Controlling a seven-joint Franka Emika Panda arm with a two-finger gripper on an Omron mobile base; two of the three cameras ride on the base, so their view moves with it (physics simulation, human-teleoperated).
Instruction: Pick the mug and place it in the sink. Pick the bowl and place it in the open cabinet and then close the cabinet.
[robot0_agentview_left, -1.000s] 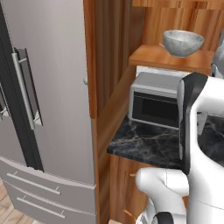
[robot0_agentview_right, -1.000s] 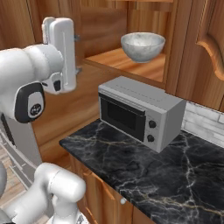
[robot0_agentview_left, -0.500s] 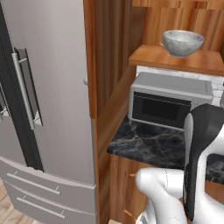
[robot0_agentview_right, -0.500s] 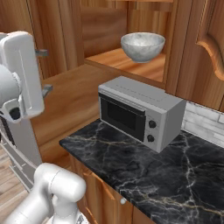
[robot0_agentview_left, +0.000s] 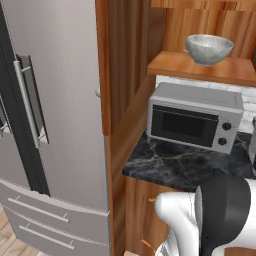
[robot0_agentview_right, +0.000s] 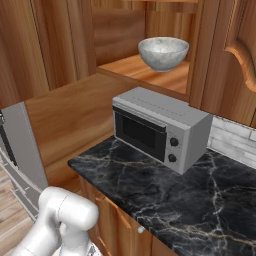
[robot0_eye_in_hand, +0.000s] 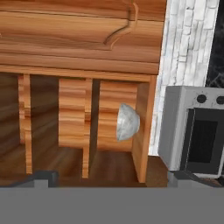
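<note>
bowl (robot0_agentview_right: 163, 52) sits on the open cabinet (robot0_agentview_right: 150, 71) shelf; arm has pulled back.
in the hand view the bowl lies ahead of the claw (robot0_eye_in_hand: 109, 181), well apart; claw empty, fingers spread wide. microwave (robot0_agentview_right: 159, 127) beside. closing the door looks next.

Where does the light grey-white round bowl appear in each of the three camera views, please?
Left base view: the light grey-white round bowl sits upper right, on the wooden shelf of the open cabinet.
Right base view: upper centre, on the same shelf.
Hand view: centre, rolled sideways, so the shelf board runs vertically to its right.
Shared landmark: the silver microwave, directly under the shelf.
</note>
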